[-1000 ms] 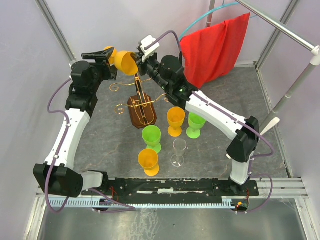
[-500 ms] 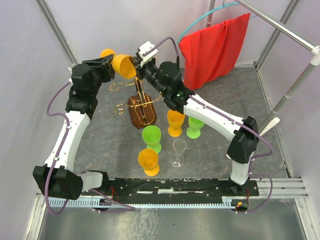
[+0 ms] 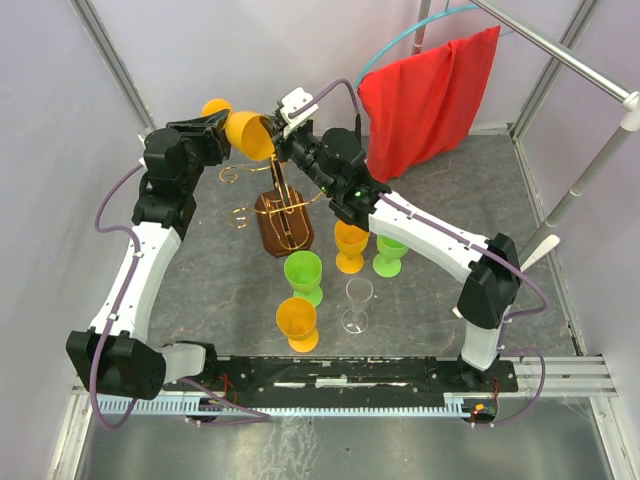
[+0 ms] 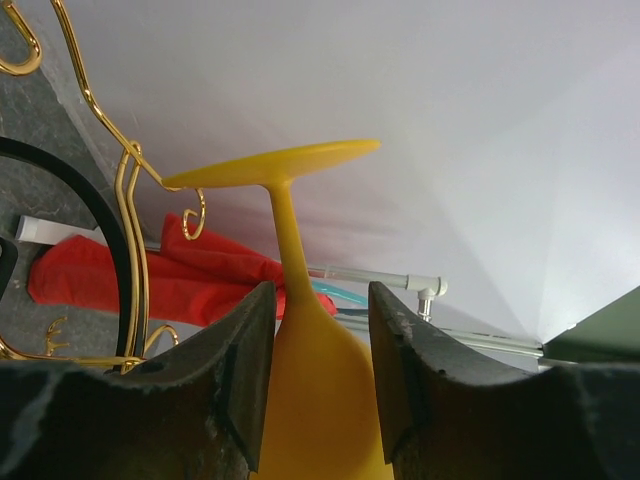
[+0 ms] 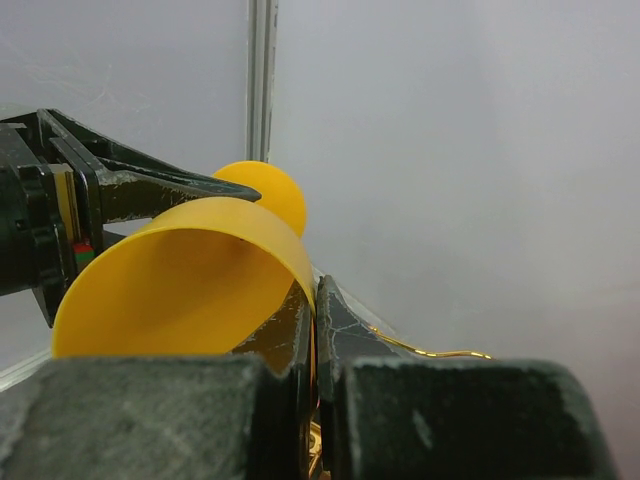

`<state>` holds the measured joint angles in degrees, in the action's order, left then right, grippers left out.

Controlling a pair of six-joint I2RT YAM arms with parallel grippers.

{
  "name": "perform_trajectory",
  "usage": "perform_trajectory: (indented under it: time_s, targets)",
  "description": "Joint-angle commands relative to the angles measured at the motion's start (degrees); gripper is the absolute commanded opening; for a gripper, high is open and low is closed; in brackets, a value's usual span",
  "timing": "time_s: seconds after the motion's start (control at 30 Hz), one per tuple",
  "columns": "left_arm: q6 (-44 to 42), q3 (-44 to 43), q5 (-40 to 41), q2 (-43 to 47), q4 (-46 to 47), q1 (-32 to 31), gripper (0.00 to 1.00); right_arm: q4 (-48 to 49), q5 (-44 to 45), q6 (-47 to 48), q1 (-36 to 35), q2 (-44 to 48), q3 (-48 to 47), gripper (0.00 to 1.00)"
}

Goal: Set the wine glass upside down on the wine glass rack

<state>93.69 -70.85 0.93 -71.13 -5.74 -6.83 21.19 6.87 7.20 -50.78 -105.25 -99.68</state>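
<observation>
- Between the left gripper's (image 4: 320,300) fingers (image 4: 240,380): glass (image 4: 300,390), opaque yellow-orange and smooth, with tapered bowl, thin stem and flat round foot.
- Clamped by the bowl at roughly half width, one finger on each side; stem and foot sticking out past the fingertips.
- Held in the air on its side, mouth toward the right gripper (image 5: 315,300), foot away from it toward the back wall.
- At the right fingers: pressed almost flat together on the bowl's rim, with a thin yellow strip of wall showing between them.
- Just below both sets of jaws: rack (image 3: 283,222), with dark brown wooden base and thin gold wire arms ending in curls, upright on the table (image 3: 200,290).
- One gold curl right beside the foot's edge in the left wrist view; touching or not, cannot tell.
- Left arm: raised steeply along the left side, wrist bent inward.
- Right arm: stretched diagonally from its base, wrist above the rack, facing the left gripper.
- Nearer than the rack, well apart from the jaws: spare glasses (image 3: 303,270), two green, two orange and one clear, all upright.
- Behind the right wrist: red cloth (image 3: 430,95) hanging.
</observation>
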Motion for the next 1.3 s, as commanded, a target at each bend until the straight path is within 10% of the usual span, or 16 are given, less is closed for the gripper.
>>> perform_trajectory:
  time_s: [0.0,0.37,0.9,1.27]
  targets:
    - [2.79,-0.35,-0.97,0.67,5.07,-0.09,0.48,4.37,-2.52,-1.05,-0.54,2.76,0.72,0.01]
    - [2.99,-0.52,-1.55,0.21,6.31,-0.09,0.45,5.42,-4.10,-1.81,-0.46,3.04,0.72,0.00]
    - [1.10,-0.69,-1.63,-0.93,10.59,-0.11,0.03,4.57,-3.60,-1.70,0.52,4.43,2.26,0.17]
    - [-10.40,-4.30,1.66,-0.54,11.42,5.13,0.03,1.71,0.58,1.08,1.48,8.31,6.77,0.62]
